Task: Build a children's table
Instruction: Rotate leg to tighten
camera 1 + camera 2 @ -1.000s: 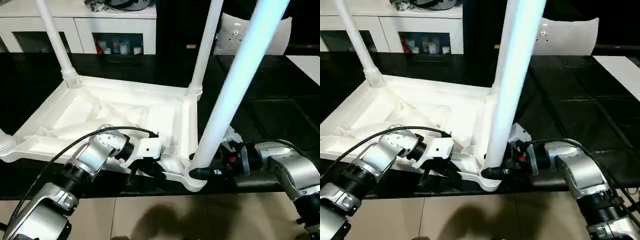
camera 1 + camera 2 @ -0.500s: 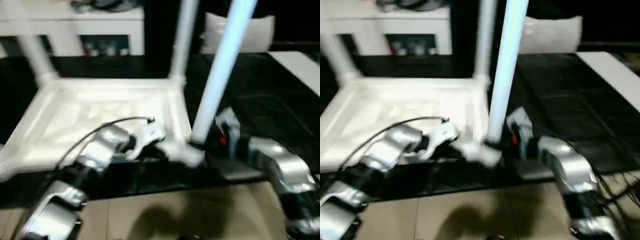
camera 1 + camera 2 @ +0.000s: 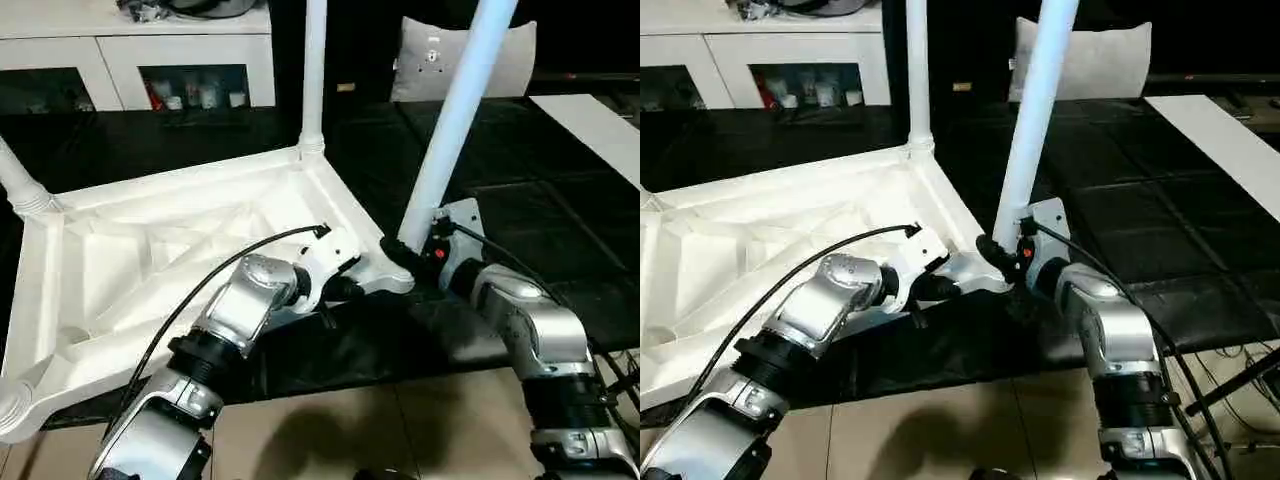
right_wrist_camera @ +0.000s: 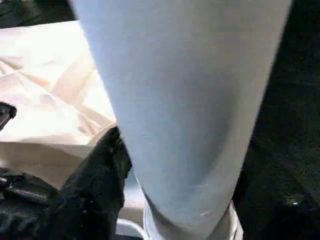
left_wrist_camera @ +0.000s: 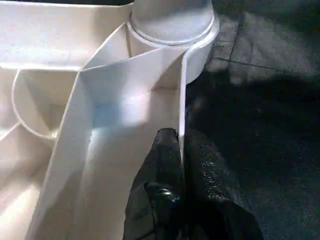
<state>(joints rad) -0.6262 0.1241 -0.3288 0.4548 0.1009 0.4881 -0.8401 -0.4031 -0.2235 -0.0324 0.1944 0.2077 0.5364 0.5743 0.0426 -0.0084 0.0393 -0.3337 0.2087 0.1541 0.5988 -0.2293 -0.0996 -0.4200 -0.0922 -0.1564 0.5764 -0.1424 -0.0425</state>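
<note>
Item: tabletop [image 3: 150, 270], upside down on black work table [image 3: 560, 200], since swung round; near corner now at 3 o'clock. Left gripper [image 5: 182, 150] pinches its rim. Right gripper [image 3: 408, 258] clasps fourth leg [image 3: 455, 120] at socket. Seating judged nearly complete.

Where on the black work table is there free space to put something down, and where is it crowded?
Free: the black table to the right of the near leg, and the strip between the tabletop and the white cabinet. Crowded: the tabletop's near right corner, where the left gripper pinches the rim and the right gripper surrounds the leg's base.
</note>
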